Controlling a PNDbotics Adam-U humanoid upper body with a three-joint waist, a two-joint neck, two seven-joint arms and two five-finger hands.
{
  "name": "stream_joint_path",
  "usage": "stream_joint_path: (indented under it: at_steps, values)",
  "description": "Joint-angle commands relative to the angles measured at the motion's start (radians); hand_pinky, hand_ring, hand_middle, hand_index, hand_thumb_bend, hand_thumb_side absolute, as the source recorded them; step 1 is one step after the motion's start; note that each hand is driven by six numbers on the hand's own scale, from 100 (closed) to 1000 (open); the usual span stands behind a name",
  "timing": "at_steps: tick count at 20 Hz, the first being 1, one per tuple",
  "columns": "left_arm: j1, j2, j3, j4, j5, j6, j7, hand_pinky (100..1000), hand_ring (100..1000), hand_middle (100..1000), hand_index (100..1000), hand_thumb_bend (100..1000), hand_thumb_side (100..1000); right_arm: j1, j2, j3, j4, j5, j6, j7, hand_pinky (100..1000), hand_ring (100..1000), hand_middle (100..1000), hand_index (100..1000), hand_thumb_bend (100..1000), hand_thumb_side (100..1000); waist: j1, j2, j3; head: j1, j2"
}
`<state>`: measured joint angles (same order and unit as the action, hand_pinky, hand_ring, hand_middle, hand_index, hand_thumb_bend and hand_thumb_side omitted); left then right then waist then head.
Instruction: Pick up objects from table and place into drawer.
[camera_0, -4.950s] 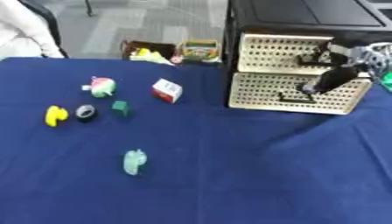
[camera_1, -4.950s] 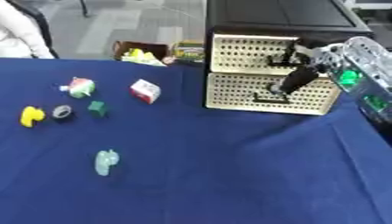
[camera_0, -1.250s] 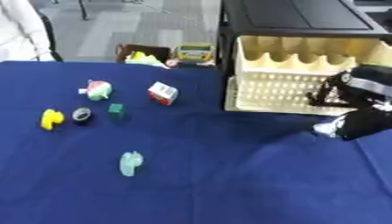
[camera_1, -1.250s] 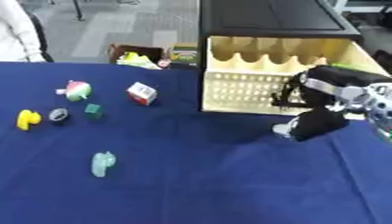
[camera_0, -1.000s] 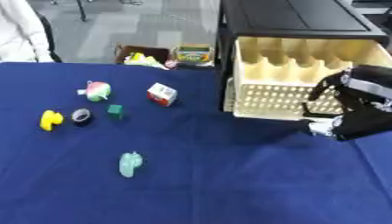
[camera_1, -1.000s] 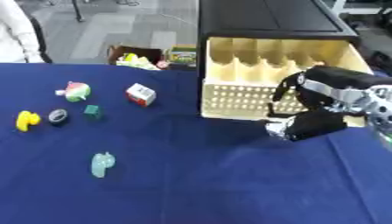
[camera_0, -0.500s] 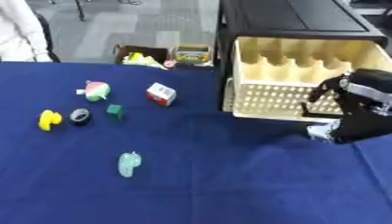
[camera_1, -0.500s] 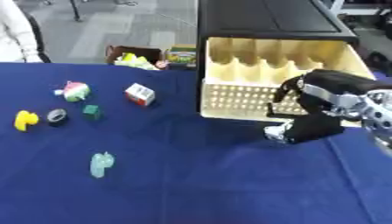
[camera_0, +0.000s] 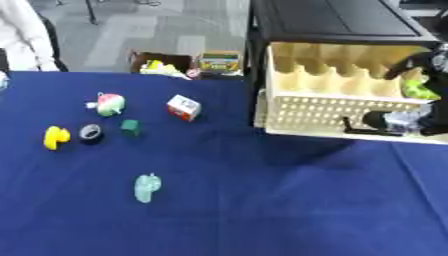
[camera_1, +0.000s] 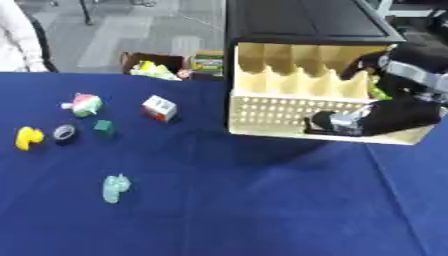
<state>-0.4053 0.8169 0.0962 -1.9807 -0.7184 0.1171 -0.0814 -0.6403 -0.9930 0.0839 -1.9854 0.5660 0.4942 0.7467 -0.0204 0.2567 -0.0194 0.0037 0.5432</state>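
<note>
In the left eye view the cream drawer (camera_0: 332, 112) stands pulled out at three o'clock, with the toys, including a yellow duck (camera_0: 55, 137) and a pale green figure (camera_0: 145, 187), untouched at nine o'clock. In the right eye view the right hand (camera_1: 350, 121) sits at the drawer's front handle, its fingers too unclear to tell whether they clasp it, and the left hand is not seen. The opening step looks finished, so the next move calls for reaching across to a toy.

Both head eyes look moderately down, sharing the blue table (camera_0: 219, 210) and open drawer (camera_1: 297, 117).

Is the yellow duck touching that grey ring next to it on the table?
Apart. In the left eye view a thin strip of blue cloth shows between the yellow duck and the grey ring.
</note>
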Motion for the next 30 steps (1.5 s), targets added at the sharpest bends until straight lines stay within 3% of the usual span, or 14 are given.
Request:
stream_joint_path:
  at_steps: [1,7,13,16,22,23,26,30]
  values:
    - [-0.027,0.042,-0.005,0.004,-0.017,-0.017,-0.046,479,622,676,878,100,717,-0.008,-0.014,-0.066,-0.015,0.012,-0.004,-0.027,153,234,110,836,574,829,0.003,-0.022,-0.003,0.009,0.000]
    - [-0.069,0.043,-0.054,0.034,-0.033,-0.075,-0.128,487,634,675,877,100,732,-0.023,-0.001,-0.114,-0.015,0.020,-0.063,-0.182,158,238,102,816,544,919,0.003,-0.030,-0.010,0.017,-0.002]
    - [-0.104,0.026,-0.109,0.075,-0.033,-0.118,-0.191,491,645,684,882,100,763,-0.041,0.021,-0.135,-0.015,0.016,-0.001,-0.439,206,289,140,805,432,976,0.005,-0.032,-0.016,0.023,-0.003]
    - [-0.123,0.015,-0.139,0.098,-0.039,-0.139,-0.231,502,660,699,891,100,789,-0.047,0.034,-0.129,-0.015,-0.006,0.031,-0.556,206,289,139,800,448,991,0.006,-0.032,-0.018,0.024,-0.003]
    - [-0.143,0.008,-0.167,0.122,-0.030,-0.172,-0.292,506,667,702,886,128,826,-0.044,0.038,-0.113,-0.015,-0.055,0.046,-0.658,206,289,139,796,447,998,0.008,-0.032,-0.018,0.023,0.000]
    - [-0.143,0.008,-0.167,0.123,-0.029,-0.173,-0.294,509,680,683,865,246,850,-0.043,0.038,-0.112,-0.015,-0.059,0.047,-0.663,208,290,140,789,440,1000,0.008,-0.032,-0.018,0.023,0.000]
    - [-0.142,0.029,-0.209,0.139,-0.025,-0.201,-0.323,533,700,691,874,287,844,-0.056,0.046,-0.109,-0.015,-0.074,0.049,-0.690,208,290,140,787,440,1000,0.012,-0.029,-0.029,0.017,0.001]
    - [-0.180,0.020,-0.294,0.184,-0.039,-0.254,-0.376,562,721,699,898,482,862,-0.049,0.047,-0.104,-0.015,-0.091,0.058,-0.721,208,289,138,780,438,1000,0.011,-0.029,-0.027,0.009,0.002]
